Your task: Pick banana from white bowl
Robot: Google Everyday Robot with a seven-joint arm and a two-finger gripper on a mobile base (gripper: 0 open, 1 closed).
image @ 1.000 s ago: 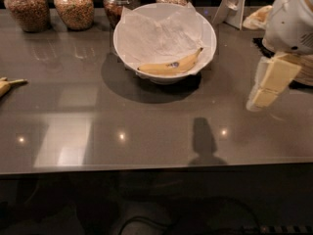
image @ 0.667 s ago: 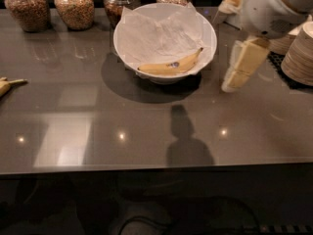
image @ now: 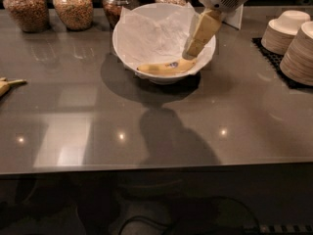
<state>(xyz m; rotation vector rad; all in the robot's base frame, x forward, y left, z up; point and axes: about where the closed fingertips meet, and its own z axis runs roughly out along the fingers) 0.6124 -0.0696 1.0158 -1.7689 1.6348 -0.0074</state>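
The banana lies on its side in the front of the white bowl, its blue sticker near mid-length. The bowl is lined with crumpled white paper and stands at the back middle of the grey counter. My gripper reaches down from the upper right over the bowl's right side, its cream fingers pointing down-left. Its tip is just above the banana's right end.
Several glass jars of grains stand along the back edge. Stacks of small cream bowls sit on a black mat at the right. Part of another banana lies at the left edge. A white card stands behind the bowl.
The arm has swung left from the right side of the counter and now hangs over the bowl, tip near the banana. The banana and bowl have not moved.
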